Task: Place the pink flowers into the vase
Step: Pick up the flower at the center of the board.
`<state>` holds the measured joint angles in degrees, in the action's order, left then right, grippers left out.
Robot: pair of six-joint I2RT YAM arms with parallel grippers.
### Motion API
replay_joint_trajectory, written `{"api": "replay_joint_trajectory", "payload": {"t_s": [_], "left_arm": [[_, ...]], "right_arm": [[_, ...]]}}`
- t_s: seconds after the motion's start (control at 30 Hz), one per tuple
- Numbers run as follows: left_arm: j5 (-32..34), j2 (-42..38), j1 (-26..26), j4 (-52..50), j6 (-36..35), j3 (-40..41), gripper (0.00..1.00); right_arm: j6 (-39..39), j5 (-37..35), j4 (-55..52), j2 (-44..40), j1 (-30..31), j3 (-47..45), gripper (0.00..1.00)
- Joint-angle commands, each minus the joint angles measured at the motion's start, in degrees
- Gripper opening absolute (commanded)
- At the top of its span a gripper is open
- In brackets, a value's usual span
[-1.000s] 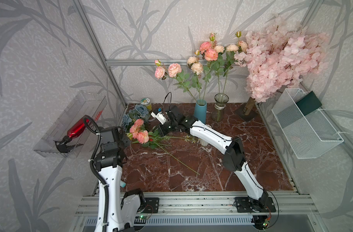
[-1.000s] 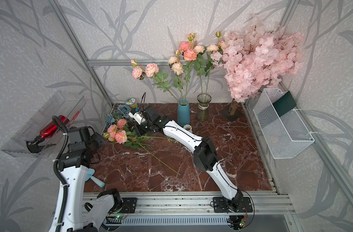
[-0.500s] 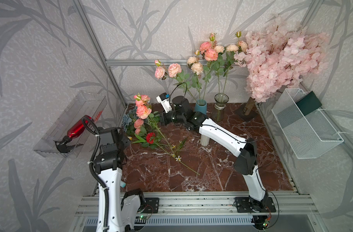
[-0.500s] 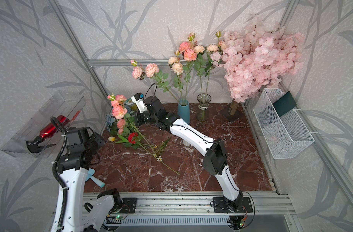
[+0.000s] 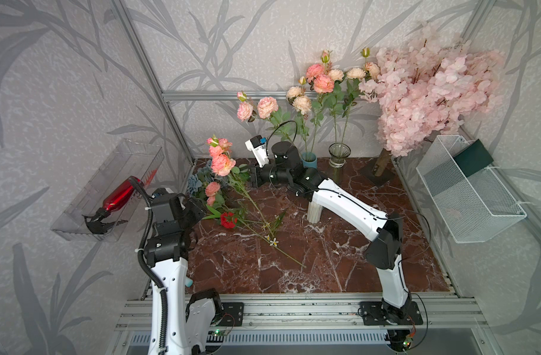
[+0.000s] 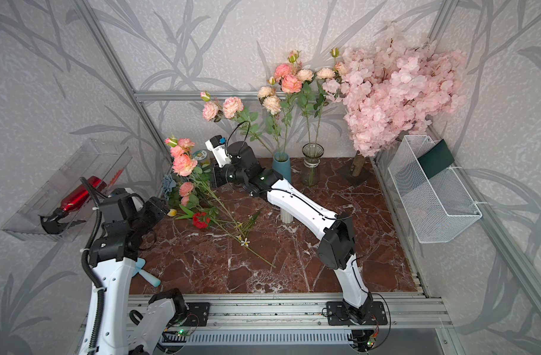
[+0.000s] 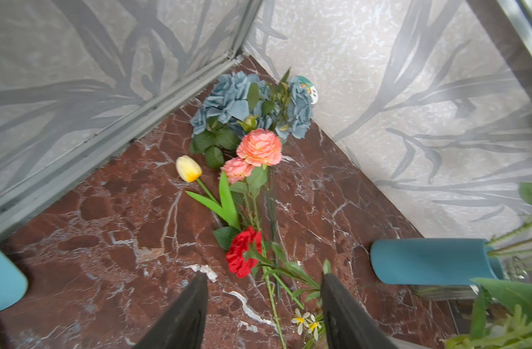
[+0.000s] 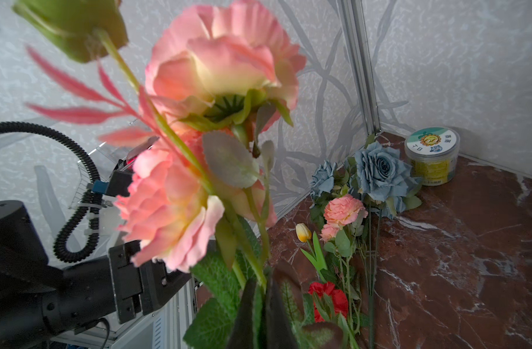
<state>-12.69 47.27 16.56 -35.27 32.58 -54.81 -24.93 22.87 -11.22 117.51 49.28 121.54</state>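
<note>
The teal vase (image 6: pixel 281 166) and glass vase (image 6: pixel 311 163) each hold pink flowers (image 6: pixel 291 83).

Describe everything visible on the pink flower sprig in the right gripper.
The held pink flower sprig is artificial, fabric-like: several salmon-pink ruffled blooms, a green bud on top, reddish feathery leaves, broad green leaves, thin green stem. The right gripper is shut on the stem just below the blooms. The sprig is tilted, blooms raised, stem slanting down toward the marble tabletop.

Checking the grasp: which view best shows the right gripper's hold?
Right wrist: the right gripper is shut on the pink flowers, close up. Both top views show it small, jaws hidden; left wrist misses it.
</note>
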Motion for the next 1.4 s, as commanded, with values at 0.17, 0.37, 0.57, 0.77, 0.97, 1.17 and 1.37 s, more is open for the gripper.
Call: {"api": "replay_joint_trajectory", "payload": {"t_s": [0.17,0.37,0.57,0.77,0.97,1.17,1.37], "left_arm": [[-21.0,-1.2,-1.0,13.5,1.4,4.3,0.63],[-34.7,-0.5,-1.3,27.0,8.4,6.2,0.64],[-45.0,1.3,-2.8,41.2,17.9,7.0,0.64],[-44.4,1.6,-7.5,39.9,15.2,7.8,0.67],[-44.5,3.0,-9.8,36.9,11.7,6.2,0.67],[-42.6,4.9,-10.6,34.8,9.4,4.2,0.68],[-43.0,7.7,-13.0,34.6,7.8,2.1,0.68]], "right_arm": [[-4.6,1.5,5.5,-6.2,-1.5,-0.8,0.00],[-7.6,3.7,6.4,-6.5,-2.7,-1.8,0.00],[-12.6,5.0,10.4,-8.4,-4.9,-5.8,0.00],[-14.8,6.4,9.7,-8.5,-5.7,-5.1,0.00],[-17.1,8.6,10.9,-8.5,-5.8,-5.1,0.00],[-18.2,10.9,11.6,-9.3,-5.7,-5.9,0.00],[-18.5,12.0,11.8,-9.6,-5.8,-6.3,0.00]]}}
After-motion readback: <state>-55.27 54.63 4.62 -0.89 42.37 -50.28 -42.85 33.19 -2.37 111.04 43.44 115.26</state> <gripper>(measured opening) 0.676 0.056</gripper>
